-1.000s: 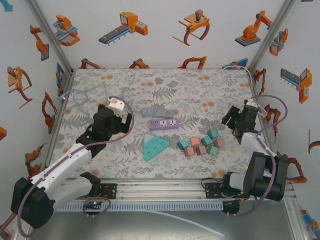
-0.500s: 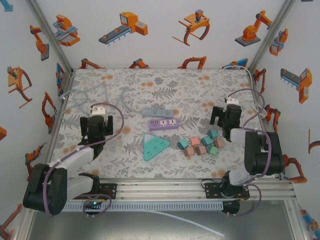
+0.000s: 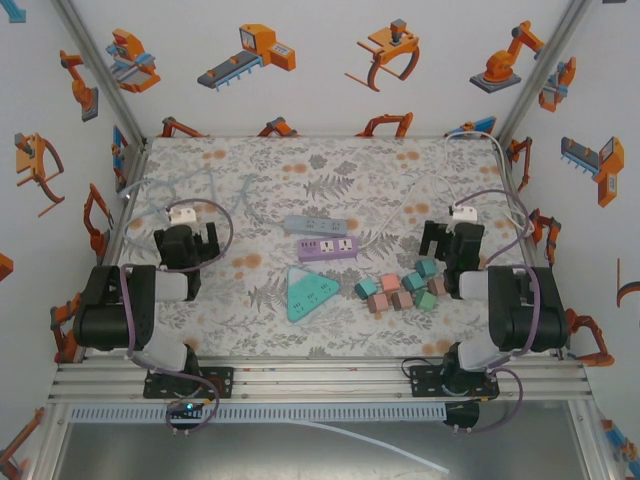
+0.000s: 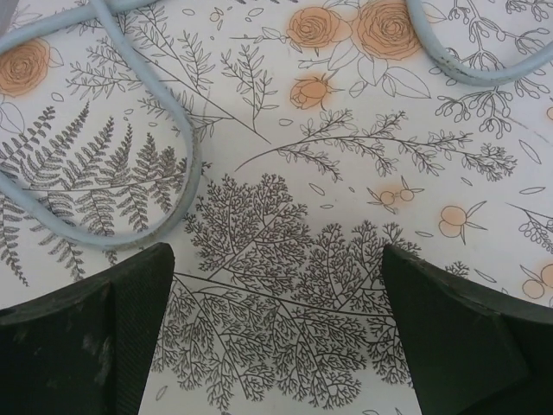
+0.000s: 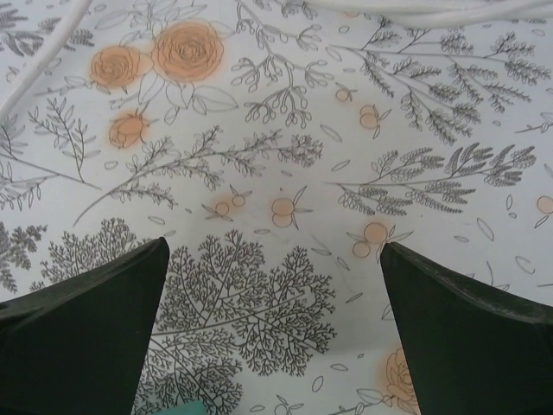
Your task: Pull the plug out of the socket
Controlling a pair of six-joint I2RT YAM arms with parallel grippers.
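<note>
Seemingly the plug point(image 3: 356, 244) sat at the right end of the purple power strip point(image 3: 325, 248), where a white cord point(image 3: 398, 212) ran off toward the far right corner. From above it was too small to be sure of. That strip lay near the middle of the floral table point(image 3: 240, 300), its long axis running left to right. A grey strip point(image 3: 312, 222) lay just behind it and a teal triangular one point(image 3: 308, 292) in front. A cluster of small blocks point(image 3: 402, 285) lay to the right of the teal one.

The right gripper point(image 3: 450, 240) hung over the table to the right of the purple strip, roughly level with it, so the corded end faced that arm. The left gripper point(image 3: 187, 247) stood well apart on the other side, off the strip's plain end. By my reckoning the right arm was the nearer, and its reach would be a run leftward along the strip's axis.

Both grippers were released. In the right wrist view the fingers point(image 5: 86, 346) stood wide over bare patterned cloth. In the left wrist view the fingers point(image 4: 86, 346) were likewise spread and held nothing, with a grey cable point(image 4: 181, 173) looping ahead of them.
</note>
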